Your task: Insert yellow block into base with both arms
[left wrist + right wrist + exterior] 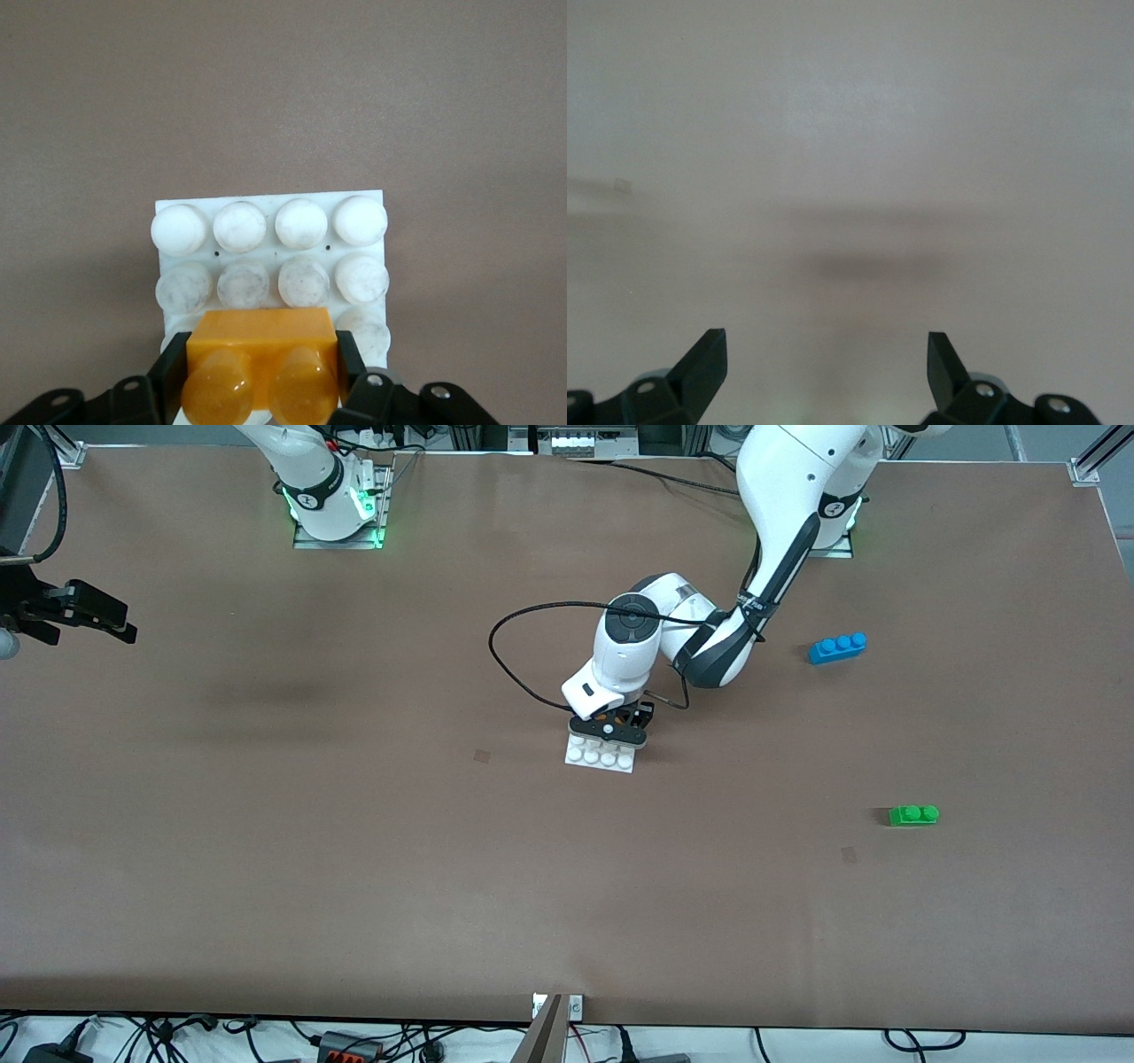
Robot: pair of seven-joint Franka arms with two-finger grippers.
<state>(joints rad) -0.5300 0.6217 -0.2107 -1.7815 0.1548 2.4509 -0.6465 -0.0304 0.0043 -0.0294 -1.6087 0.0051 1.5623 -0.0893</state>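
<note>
The white studded base lies near the middle of the table. My left gripper is down over the base's edge farther from the front camera, and its hand hides the yellow block in the front view. In the left wrist view the left gripper is shut on the yellow block, one finger on each short end. The block is over the studs at one edge of the base. Whether it is pressed on I cannot tell. My right gripper waits open, raised over the right arm's end of the table, and the right gripper holds nothing.
A blue three-stud brick lies toward the left arm's end of the table. A green two-stud brick lies nearer the front camera at that same end. A black cable loops out from the left arm's wrist above the table.
</note>
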